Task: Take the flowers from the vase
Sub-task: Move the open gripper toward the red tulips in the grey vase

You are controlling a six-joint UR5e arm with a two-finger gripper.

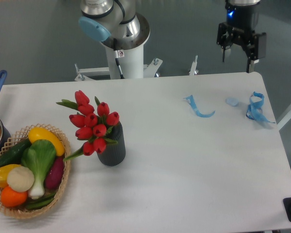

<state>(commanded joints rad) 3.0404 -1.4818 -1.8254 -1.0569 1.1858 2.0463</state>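
Far to the left of the hand (238, 52), which hangs released, the flowers (93, 125) stand in the vase (112, 148); they look light and soft, best grasped gently at the stems.

No text, label, brand, number or sign can be read anywhere in the view. A small sticker (119, 53) sits on the white robot base (126, 58), low on its column behind the table's far edge, but its markings are too small and blurred to make out.
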